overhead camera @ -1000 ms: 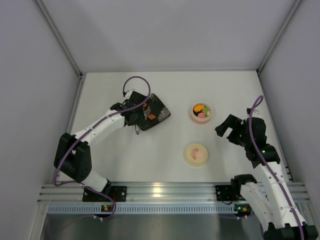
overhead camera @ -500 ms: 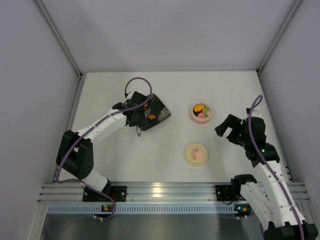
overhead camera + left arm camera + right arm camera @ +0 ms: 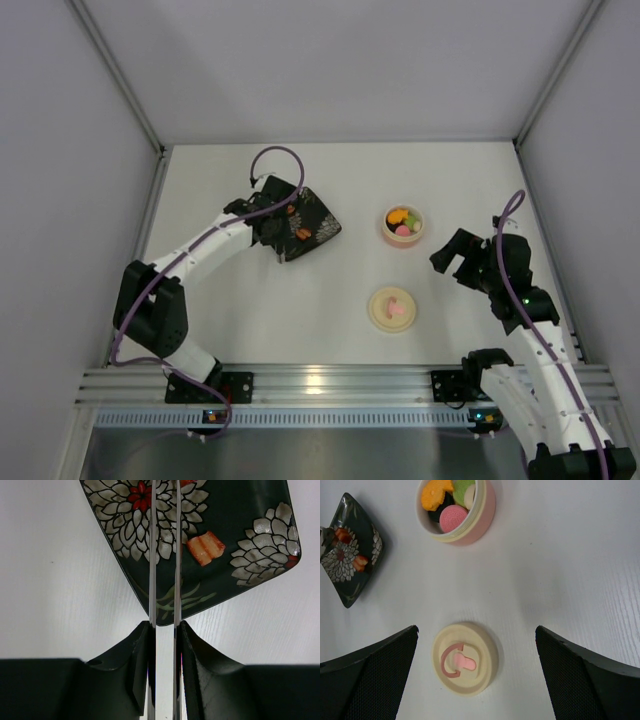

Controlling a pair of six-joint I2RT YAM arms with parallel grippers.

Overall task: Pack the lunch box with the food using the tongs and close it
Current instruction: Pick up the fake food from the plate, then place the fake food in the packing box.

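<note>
Shiny metal tongs (image 3: 152, 555), glossy plate (image 3: 240, 510)

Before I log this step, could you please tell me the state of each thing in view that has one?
lunch box: open, partly filled with food.
lid: off, lying knob up on the table, apart from the lunch box.
tongs: pinched nearly closed, blades over the plate.
plate: holds a few food pieces.
left gripper: jaws shut on the tongs.
right gripper: jaws open, empty, to the right of the lid.
</note>
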